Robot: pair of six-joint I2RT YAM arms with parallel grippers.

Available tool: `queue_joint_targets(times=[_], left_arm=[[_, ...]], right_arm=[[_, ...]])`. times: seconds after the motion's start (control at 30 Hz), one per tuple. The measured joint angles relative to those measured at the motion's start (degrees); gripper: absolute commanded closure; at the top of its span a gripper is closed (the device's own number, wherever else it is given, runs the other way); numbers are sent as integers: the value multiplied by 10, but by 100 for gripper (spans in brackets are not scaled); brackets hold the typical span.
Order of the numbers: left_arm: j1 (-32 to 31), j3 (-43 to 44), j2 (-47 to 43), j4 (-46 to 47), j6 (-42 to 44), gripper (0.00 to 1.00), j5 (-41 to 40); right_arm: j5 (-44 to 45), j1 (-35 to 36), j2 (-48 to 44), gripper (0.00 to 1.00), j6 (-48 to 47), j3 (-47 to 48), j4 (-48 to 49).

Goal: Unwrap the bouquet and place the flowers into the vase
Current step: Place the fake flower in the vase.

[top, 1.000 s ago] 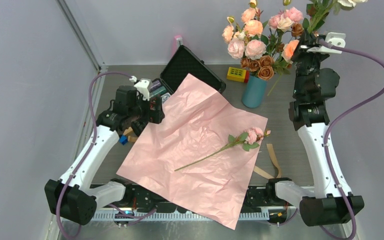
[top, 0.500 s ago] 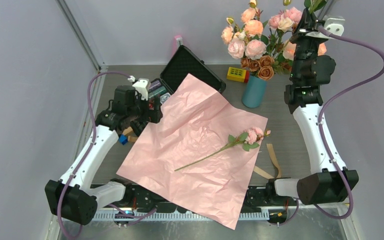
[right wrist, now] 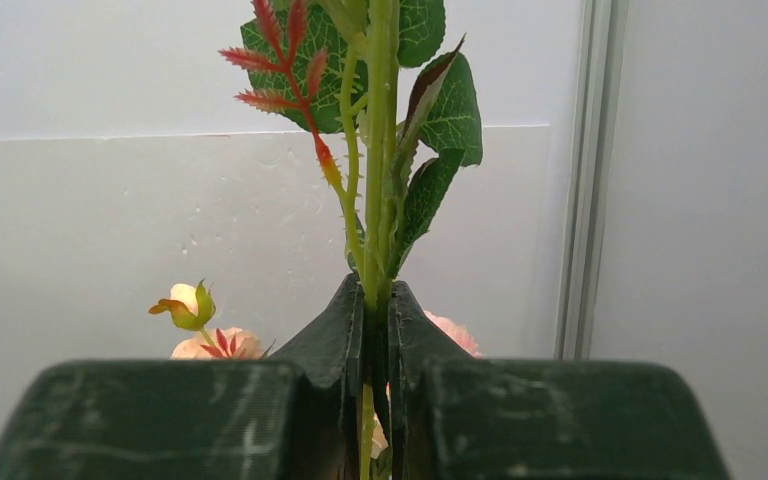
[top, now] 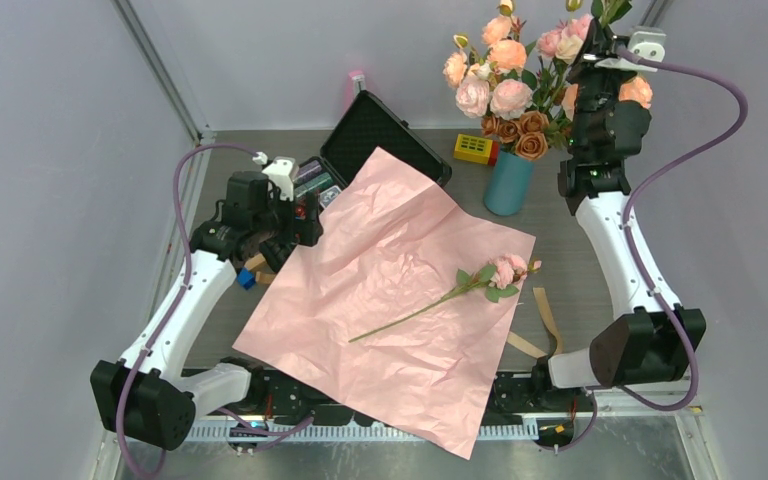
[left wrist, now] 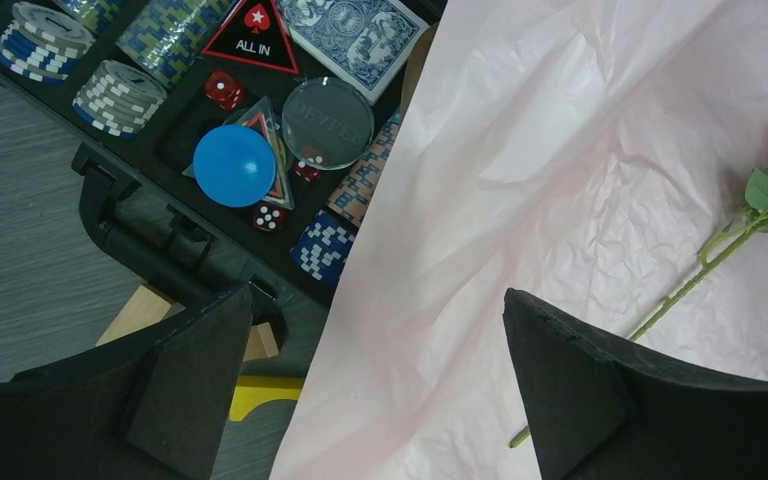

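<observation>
The bouquet is unwrapped: its pink paper lies spread flat across the table. One stem of the flowers, with small pink roses, lies on the paper, and its green stalk shows in the left wrist view. The right gripper is raised high at the back right, just right of the vase's blooms, shut on thin green stems with leaves. The teal vase stands behind the paper. The left gripper hangs open over the paper's left edge, holding nothing.
A big bunch of pink-cream and rust roses fills the vase. An open black poker case lies partly under the paper's back corner. A yellow box sits right of it, tan ribbon lies right of the paper, and small blocks lie near the left arm.
The right arm has swung up and leftward toward the vase's blooms, still shut on the green stems. The left arm, the paper and the stem lying on it have stayed put.
</observation>
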Motion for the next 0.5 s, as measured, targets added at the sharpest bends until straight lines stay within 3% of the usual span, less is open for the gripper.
queue_joint_targets(times=[0.5], left_arm=[[3,-1,0,0,0,0,0]], right_arm=[[-17,0,26,100,3,-31,-5]])
